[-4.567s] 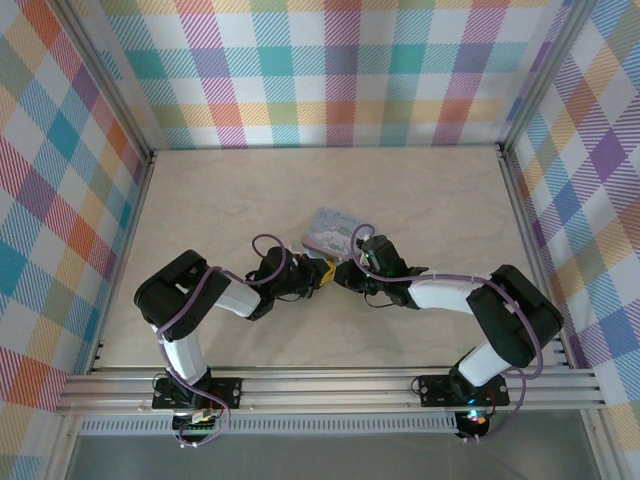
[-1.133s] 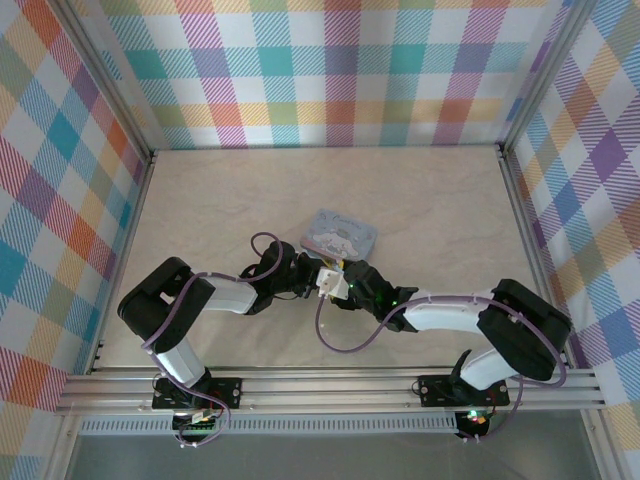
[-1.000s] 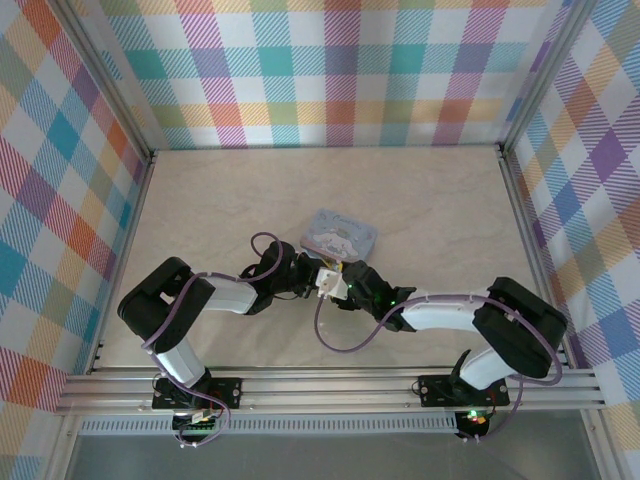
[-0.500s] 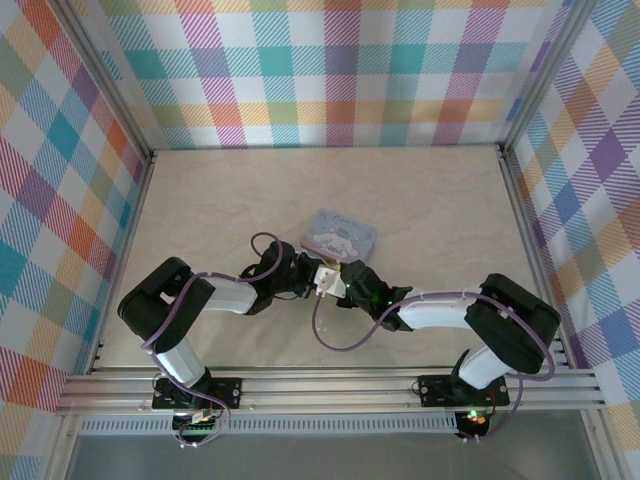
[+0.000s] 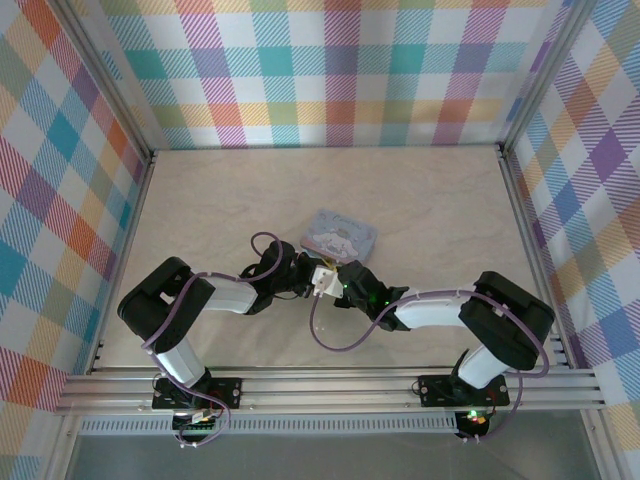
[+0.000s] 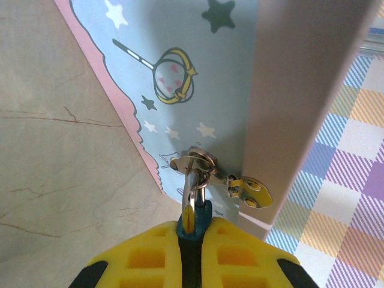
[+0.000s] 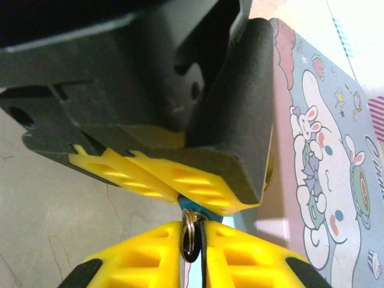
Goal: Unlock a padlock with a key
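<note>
Evidently the padlock [image 6: 201,219] hangs by its shackle from the hasp [image 6: 195,161] of the tin [image 6: 198,90], its teal body clamped in the left gripper [image 6: 192,240]. The right gripper [image 7: 193,240], pinched tight on the key ring [image 7: 189,237], meets that body end-on. Insertion seems in hand, with the blade's depth hidden. Next comes the release of the left gripper's hold.

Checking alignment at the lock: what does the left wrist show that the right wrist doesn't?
Left wrist: the padlock with its shackle threaded through the hasp on the tin. Right wrist: the right gripper pinching a key ring close to the padlock, plus the tin's cartoon lid. Both: the left gripper shut on the teal padlock body.
</note>
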You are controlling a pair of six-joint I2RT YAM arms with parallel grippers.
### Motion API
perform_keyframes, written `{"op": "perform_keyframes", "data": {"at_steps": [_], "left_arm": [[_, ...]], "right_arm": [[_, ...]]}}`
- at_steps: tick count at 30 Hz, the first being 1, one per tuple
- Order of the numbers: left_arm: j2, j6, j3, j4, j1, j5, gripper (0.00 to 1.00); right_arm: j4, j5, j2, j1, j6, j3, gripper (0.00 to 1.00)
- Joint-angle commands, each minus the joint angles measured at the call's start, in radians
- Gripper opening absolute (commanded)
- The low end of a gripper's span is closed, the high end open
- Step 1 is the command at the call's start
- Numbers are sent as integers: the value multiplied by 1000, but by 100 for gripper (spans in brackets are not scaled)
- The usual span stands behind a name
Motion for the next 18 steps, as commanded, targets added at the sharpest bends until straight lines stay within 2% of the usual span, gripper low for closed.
{"op": "perform_keyframes", "data": {"at_steps": [1,8,18], "left_arm": [[-20,7,19,-9,-11,8,1],[-20,6,16,-6,-11,8,1],[-25,6,11,-2,-11,9,1]], "right_arm": [[50,23,7,5,3,23,13],[49,40,2,5,38,31,0],[-19,61,-9,5,197,99,0]]}}
